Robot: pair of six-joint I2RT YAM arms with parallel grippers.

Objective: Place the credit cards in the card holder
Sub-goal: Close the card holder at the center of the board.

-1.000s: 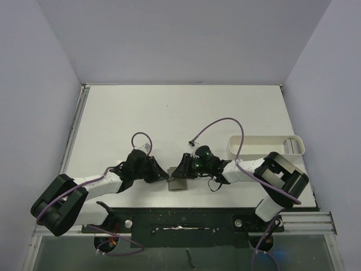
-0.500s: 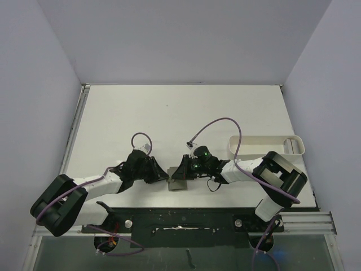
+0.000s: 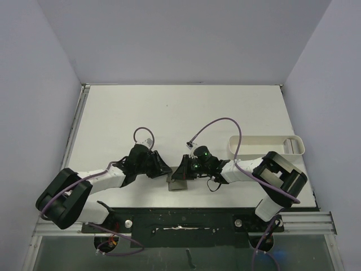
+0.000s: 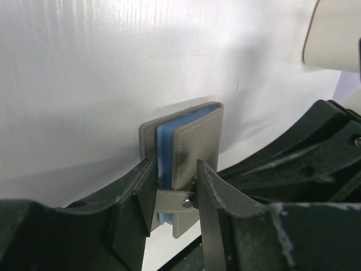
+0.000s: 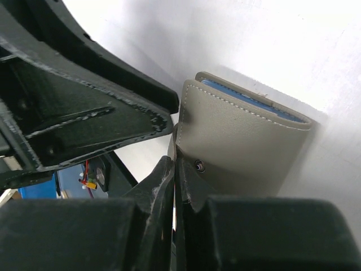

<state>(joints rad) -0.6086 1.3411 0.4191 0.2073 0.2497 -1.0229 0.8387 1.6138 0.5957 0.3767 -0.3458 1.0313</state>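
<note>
- One card holder (image 3: 179, 184), folded shut, on the table (image 3: 169, 113) near its front edge, between left gripper (image 3: 163, 169) and right gripper (image 3: 180, 173); white tray (image 3: 265, 148) well off to the right.
- Left wrist: jaws parted, card holder (image 4: 194, 141) framed between them, blue lining showing.
- Right wrist: jaws pressed together right at the clasp tab (image 5: 197, 165); pinching it or not, cannot tell.

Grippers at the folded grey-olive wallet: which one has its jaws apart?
The left gripper: its fingers straddle the folded grey-olive wallet, while the right gripper has its fingers pressed together.
</note>
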